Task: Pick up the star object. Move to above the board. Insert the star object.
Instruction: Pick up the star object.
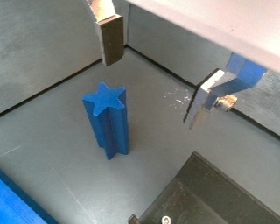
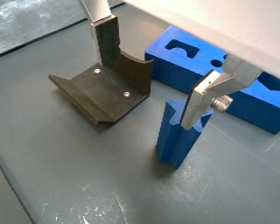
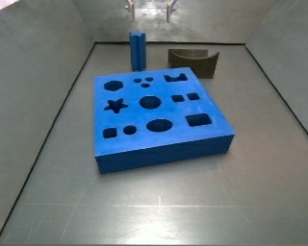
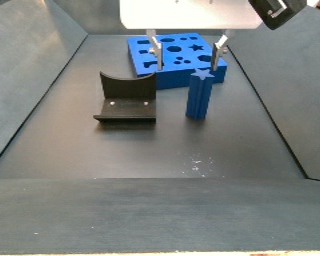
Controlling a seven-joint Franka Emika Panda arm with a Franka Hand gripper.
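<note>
Board (image 3: 157,120) flat on floor. Fixture (image 4: 124,98) near board, apart from it. Star object (image 4: 200,93) upright just beside board, not gripped. Claw (image 4: 184,43) open, above star object, fingers (image 2: 205,99) clear of it.

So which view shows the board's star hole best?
A side view: the board lies whole, its star hole plain. Another side view hides part of the board behind the peg and gripper; wrist views show only edges.
</note>
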